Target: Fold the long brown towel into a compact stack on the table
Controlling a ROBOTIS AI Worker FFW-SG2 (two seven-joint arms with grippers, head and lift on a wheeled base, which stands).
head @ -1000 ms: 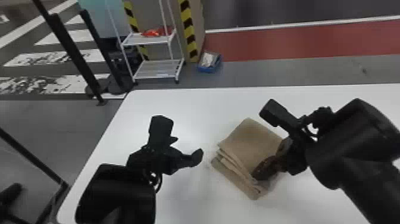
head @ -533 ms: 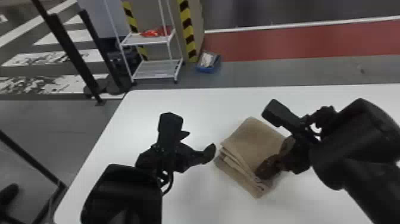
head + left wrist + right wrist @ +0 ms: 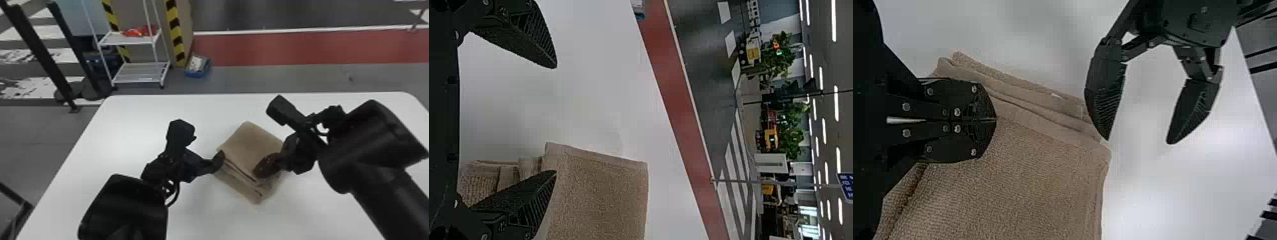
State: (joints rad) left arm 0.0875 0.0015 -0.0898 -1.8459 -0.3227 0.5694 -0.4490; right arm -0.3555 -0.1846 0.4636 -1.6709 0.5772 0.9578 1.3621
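- A white table with a smooth, plain top and rounded far corners.
- On it, a brown towel, folded into a thick, squarish stack and lying flat, set at a slant to the table's far edge.
- The towel's layers show along its near left side, slightly fanned out; the uppermost layer is broad and mostly smooth.

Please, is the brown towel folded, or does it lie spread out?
Folded. The brown towel lies as a compact stack on the table, and several layers show along one side in the right wrist view.
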